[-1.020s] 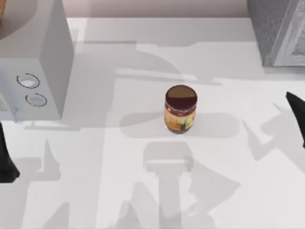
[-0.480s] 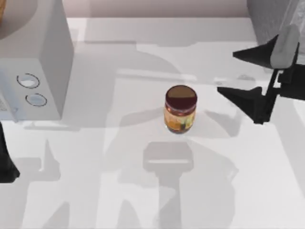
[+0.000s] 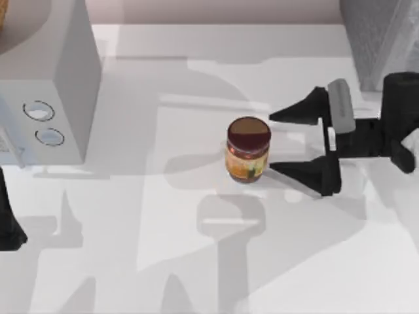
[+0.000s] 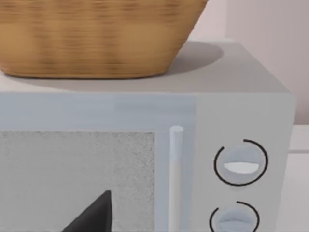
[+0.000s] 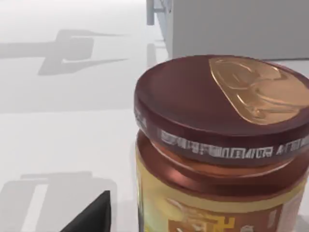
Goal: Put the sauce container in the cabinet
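Right wrist view has the sauce container (image 5: 219,145) close in front of the lens, maroon lid up, standing upright. From the top view, that jar (image 3: 248,150) sits at frame center on the white bench (image 3: 196,261), untouched. My right hand (image 3: 280,141) lies just to its right, its 2 fingers spread apart and pointing left at the jar, one tip above and one below the jar's level in the frame, both short of contact. The jar's long axis is vertical, so a straight leftward advance would likely bracket it. My left hand (image 3: 10,222) waits at the left edge, much farther off; whether its fingers are apart I cannot tell. Beyond, a microwave (image 3: 46,98) fills the upper left and the grey cabinet (image 3: 380,39) the upper right.
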You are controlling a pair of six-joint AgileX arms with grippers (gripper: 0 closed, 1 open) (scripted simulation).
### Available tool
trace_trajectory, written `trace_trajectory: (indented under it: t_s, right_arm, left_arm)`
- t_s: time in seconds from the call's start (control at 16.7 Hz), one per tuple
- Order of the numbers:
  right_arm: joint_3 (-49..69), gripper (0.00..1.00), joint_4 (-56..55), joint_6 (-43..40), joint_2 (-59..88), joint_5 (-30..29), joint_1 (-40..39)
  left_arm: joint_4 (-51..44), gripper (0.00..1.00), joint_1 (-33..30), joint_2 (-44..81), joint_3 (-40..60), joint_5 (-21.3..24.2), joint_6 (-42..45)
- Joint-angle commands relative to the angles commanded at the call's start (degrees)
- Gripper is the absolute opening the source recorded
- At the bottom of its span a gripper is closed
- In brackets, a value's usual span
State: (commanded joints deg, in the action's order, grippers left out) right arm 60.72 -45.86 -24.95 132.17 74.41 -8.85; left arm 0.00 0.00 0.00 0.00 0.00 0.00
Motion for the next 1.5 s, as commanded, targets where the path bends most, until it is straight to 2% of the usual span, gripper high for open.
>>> trace_trajectory:
  t_s: [0.18,0.6,1.08,1.38,1.5]
  right_arm:
    - [2.3,1.0,-1.7,-0.8,4.8,2.8,-0.3]
    - [2.4,1.0,-1.9,-0.7,5.2,3.0,-0.1]
    - [5.9,1.0,-12.1,9.1,9.3,-3.7,-7.5]
    - [6.2,1.0,-13.1,9.9,9.7,-4.4,-8.3]
    - [6.2,0.85,-13.1,9.9,9.7,-4.4,-8.3]
  left_arm:
    - [0.0,1.0,0.0,0.0,0.0,0.0,0.0]
    - [0.0,1.0,0.0,0.0,0.0,0.0,0.0]
    - [0.0,1.0,0.0,0.0,0.0,0.0,0.0]
    - [0.0,1.0,0.0,0.0,0.0,0.0,0.0]
    - [0.0,1.0,0.0,0.0,0.0,0.0,0.0]
